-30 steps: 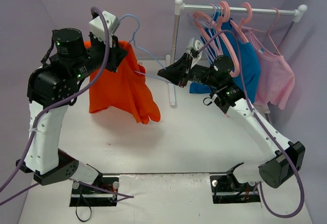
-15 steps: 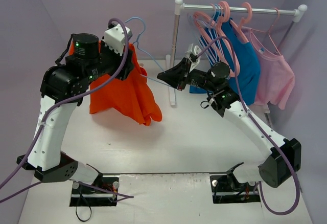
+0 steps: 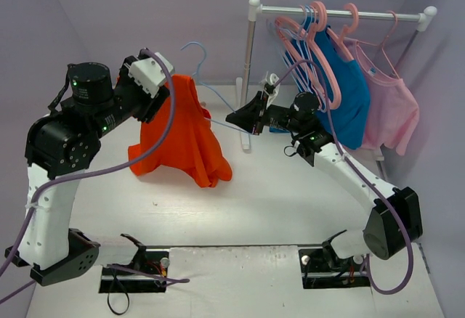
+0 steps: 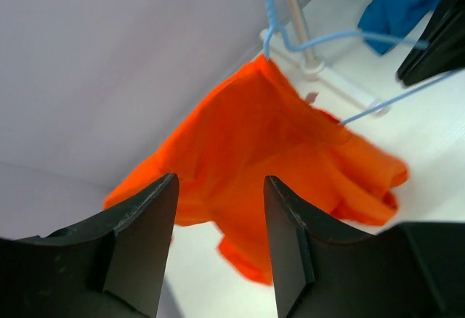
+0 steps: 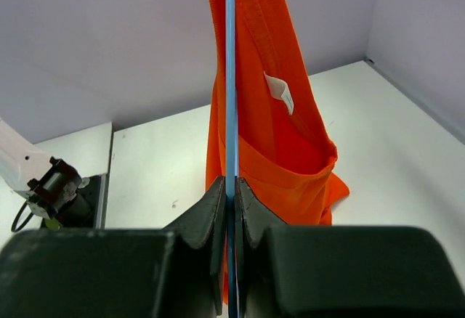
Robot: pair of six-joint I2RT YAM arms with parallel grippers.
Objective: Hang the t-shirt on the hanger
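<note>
Two arms: both are reaching inward, raised.
Left gripper (image 4: 218,184): is hovering with fingers parted, empty, beside the t-shirt (image 3: 178,133).
Right gripper (image 5: 231,187): is pinching the hanger (image 5: 230,78) by its wire.
Count: one t-shirt is draping from one hanger, aloft.

Over on the right, the clothes rack (image 3: 249,71) stood at the back of the white table (image 3: 276,202), its white post upright and its rail running across toward the right-hand wall. Pink hangers (image 3: 320,24) hooked over that rail, bunched toward its left end. A blue shirt (image 3: 354,96) draped down from the middle of the rail. Right beside it, touching, a pale pink top (image 3: 394,111) hung at the far right end. Light-blue hangers showed just left of the blue shirt, too tangled to sort out. Lilac walls (image 3: 109,6) closed in behind and at the sides.
</note>
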